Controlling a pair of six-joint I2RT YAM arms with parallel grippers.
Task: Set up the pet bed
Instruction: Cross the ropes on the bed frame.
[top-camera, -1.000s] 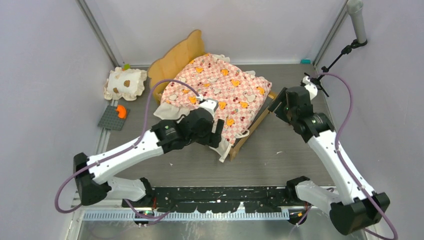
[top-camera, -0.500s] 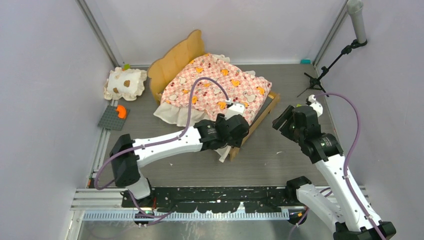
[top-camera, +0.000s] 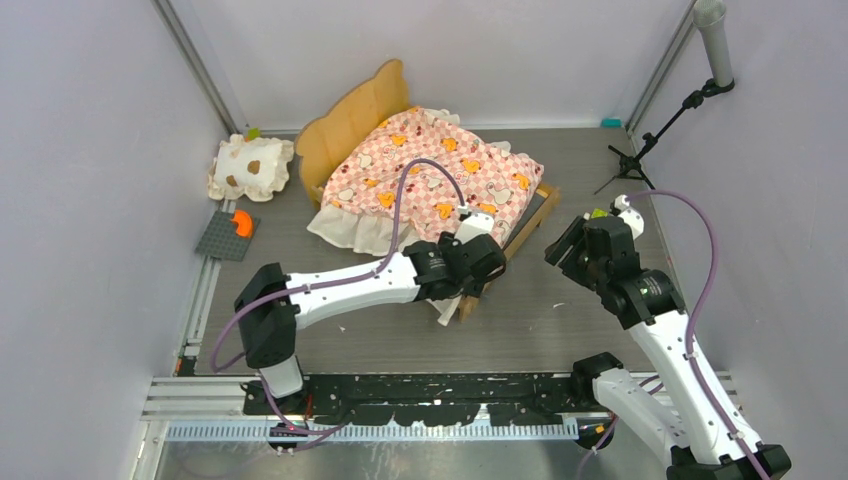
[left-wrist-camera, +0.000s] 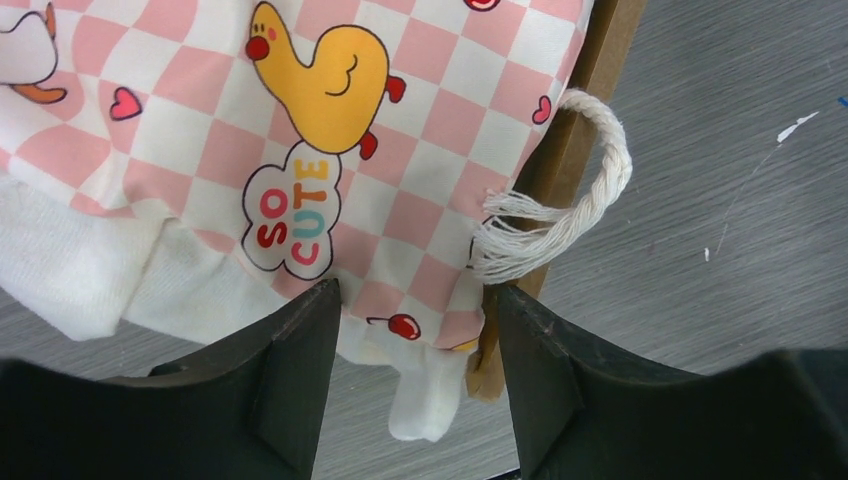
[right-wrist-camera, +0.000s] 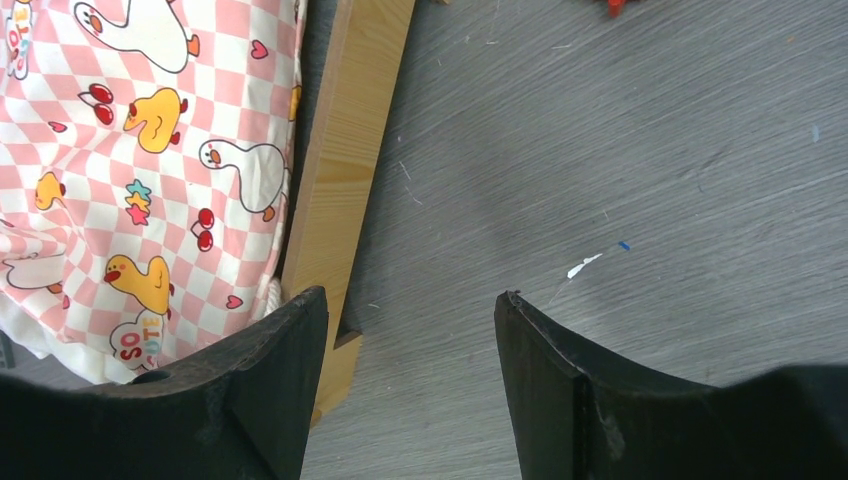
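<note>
- The table (top-camera: 570, 330) is a grey, wood-grained surface, and I see it from above with both arm bases at its near edge.
- The pet bed (top-camera: 440, 170) sits in the far middle of the table, turned at an angle. Its wavy headboard (top-camera: 350, 120) points toward the far-left corner and its foot toward the right edge.
- The pink checkered mattress (left-wrist-camera: 330, 150) lies askew on the light-wood frame (right-wrist-camera: 345, 170). Its cream ruffle spills over the near-left side onto the table, and a strip of the dark base (top-camera: 528, 215) shows along the right side.
- The left arm (top-camera: 340, 290) reaches from the near-left across to the bed's near foot corner.
- The left fingers (left-wrist-camera: 290, 360) are spread apart, with the mattress corner and its ruffle showing in the gap between them. I can't tell whether they touch the cloth.
- The right arm (top-camera: 660, 320) stands up from the near-right, its wrist just off the bed's right side.
- The right fingers (right-wrist-camera: 270, 390) are also spread, with nothing in them, hovering over bare table beside the frame's side rail.
- A cream ruffled pillow (top-camera: 250, 168) with brown spots lies by the far-left corner, apart from the bed.
- A grey plate (top-camera: 224, 240) carrying a small orange piece (top-camera: 241, 223) lies at the left edge, just nearer than the pillow.
- A frayed white rope loop (left-wrist-camera: 590, 190) hangs at the frame's foot corner.
</note>
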